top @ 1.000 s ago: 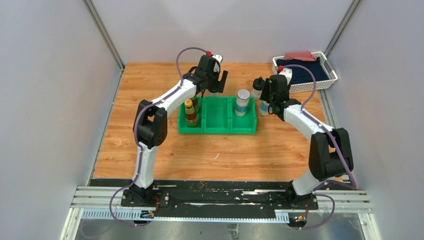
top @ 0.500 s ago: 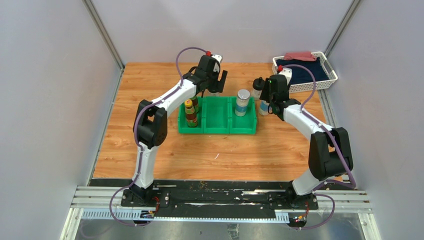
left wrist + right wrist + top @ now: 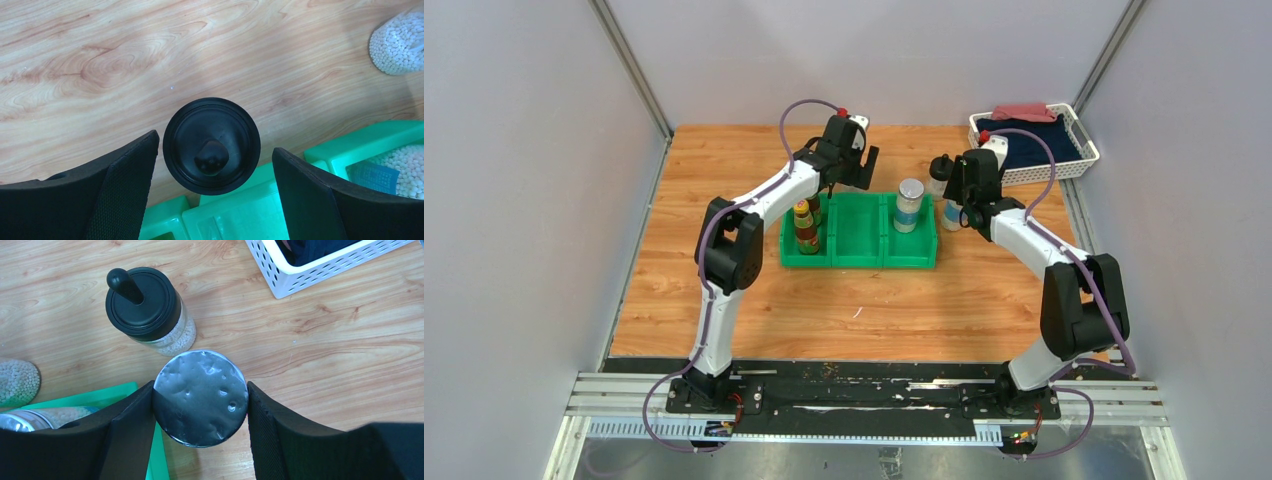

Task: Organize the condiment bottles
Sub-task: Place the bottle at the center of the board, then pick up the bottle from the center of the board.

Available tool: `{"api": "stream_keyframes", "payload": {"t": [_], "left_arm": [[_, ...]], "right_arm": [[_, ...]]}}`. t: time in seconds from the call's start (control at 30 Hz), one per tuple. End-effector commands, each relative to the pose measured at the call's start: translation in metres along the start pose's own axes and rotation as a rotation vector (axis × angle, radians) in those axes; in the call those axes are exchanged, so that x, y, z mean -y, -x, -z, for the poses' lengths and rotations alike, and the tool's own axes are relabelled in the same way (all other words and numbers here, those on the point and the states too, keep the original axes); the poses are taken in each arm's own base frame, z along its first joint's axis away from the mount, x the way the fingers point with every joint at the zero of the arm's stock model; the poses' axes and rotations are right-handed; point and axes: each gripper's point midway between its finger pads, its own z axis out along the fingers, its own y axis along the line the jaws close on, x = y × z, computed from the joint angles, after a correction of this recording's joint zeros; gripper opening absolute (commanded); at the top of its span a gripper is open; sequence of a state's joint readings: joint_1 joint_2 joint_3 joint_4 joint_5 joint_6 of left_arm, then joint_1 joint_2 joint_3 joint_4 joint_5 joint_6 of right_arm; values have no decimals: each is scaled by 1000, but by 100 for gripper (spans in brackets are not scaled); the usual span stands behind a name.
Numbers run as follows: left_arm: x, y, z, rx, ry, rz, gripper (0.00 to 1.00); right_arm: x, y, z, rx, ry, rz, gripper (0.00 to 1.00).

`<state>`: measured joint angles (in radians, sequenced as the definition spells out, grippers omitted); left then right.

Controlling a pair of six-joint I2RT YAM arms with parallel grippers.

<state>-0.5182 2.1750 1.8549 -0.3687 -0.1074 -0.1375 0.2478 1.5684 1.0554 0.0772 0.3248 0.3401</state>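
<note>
A squat clear bottle with a black knob lid point(image 3: 211, 145) stands on the wood just behind the green bin. My left gripper point(image 3: 215, 145) is open around it, with a gap on both sides. My right gripper point(image 3: 200, 386) is shut on a silver-lidded shaker point(image 3: 200, 397) beside the bin's right end. A second black-knob bottle point(image 3: 145, 305) stands just beyond the shaker. In the top view, two dark brown yellow-capped bottles point(image 3: 804, 225) fill the bin's left compartment and another shaker point(image 3: 910, 203) stands in the right one.
The green three-compartment bin point(image 3: 859, 245) sits mid-table between the arms. A white slatted basket point(image 3: 1079, 160) holding dark and pink cloth is at the back right corner, close behind my right gripper. Grey walls enclose the table.
The left arm has lowered slightly over the knob-lid bottle. The right gripper has not moved, still shut on the shaker.
</note>
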Motion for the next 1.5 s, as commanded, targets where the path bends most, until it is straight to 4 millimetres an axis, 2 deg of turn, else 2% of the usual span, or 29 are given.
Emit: {"api": "stream_keyframes", "payload": {"t": [0.0, 0.27, 0.5, 0.77, 0.83, 0.9, 1.0, 1.17, 1.47], "left_arm": [[-6, 0, -4, 1, 21, -10, 89], [-8, 5, -1, 19, 31, -1, 87], [-8, 8, 1, 31, 34, 6, 82], [-5, 12, 2, 43, 19, 6, 65], [-5, 12, 2, 43, 18, 8, 64], [-4, 14, 2, 47, 14, 8, 58], [-3, 14, 2, 48, 9, 9, 42], [-3, 15, 3, 52, 7, 12, 0], [-4, 29, 12, 99, 13, 11, 0]], "right_arm": [[9, -10, -7, -35, -34, 1, 25], [9, -10, -5, -37, -34, -3, 66], [9, -9, -4, -36, -32, -7, 84], [10, -10, -3, -34, -36, -11, 84], [10, -9, -2, -33, -35, -12, 84], [10, -8, -2, -30, -34, -13, 84], [10, -8, -1, -29, -35, -13, 84], [10, -5, 0, -21, -34, -15, 84], [9, 1, 2, -7, -31, -18, 84]]}}
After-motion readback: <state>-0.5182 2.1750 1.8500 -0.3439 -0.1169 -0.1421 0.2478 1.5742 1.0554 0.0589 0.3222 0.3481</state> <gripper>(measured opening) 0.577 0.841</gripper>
